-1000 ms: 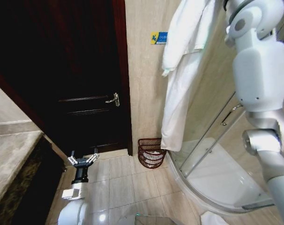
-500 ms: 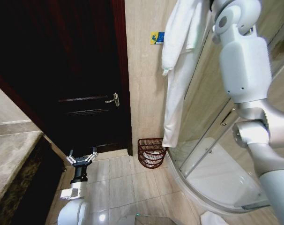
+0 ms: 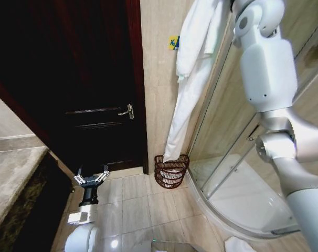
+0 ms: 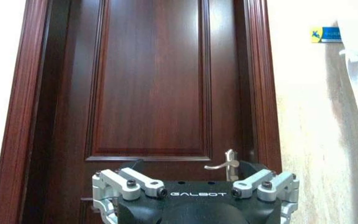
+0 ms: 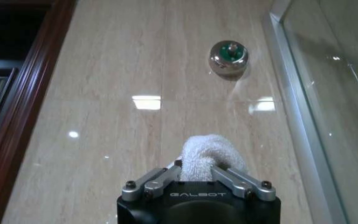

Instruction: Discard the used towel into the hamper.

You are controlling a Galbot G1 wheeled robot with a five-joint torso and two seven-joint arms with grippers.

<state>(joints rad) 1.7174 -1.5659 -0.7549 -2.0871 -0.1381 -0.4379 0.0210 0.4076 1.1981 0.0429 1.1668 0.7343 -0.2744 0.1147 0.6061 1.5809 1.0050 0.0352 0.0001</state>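
One long white towel (image 3: 188, 79) is being held up high by the right arm, whose white links are filling the right side of the head view; the cloth is hanging down along the beige tiled wall (image 3: 159, 105), and its lower end is reaching the rim of the hamper (image 3: 171, 170). The dark wooden door (image 3: 85, 94), the largest thing in sight, is standing shut to the left of that wall, with a metal lever handle (image 3: 127, 111) near its edge. A curved glass shower enclosure (image 3: 237, 178) is being seen to the right of the hamper. The hamper, a small round reddish-brown open-weave basket, is standing on the tiled floor (image 3: 143, 205) in the corner between the door frame and the shower, just beside the wall.

In the right wrist view, the right gripper (image 5: 199, 175) is being kept close to the wall, and its jaws are pinching a bunched fold of the towel (image 5: 207, 156), which is bulging out between them. A chrome wall hook (image 5: 229, 57) is being shown well beyond it.

The left gripper (image 3: 92, 178) is being held well above the floor, facing the door, with its jaws spread wide and nothing between them. A small blue and yellow sign (image 3: 173, 42) is partly covered by the towel.
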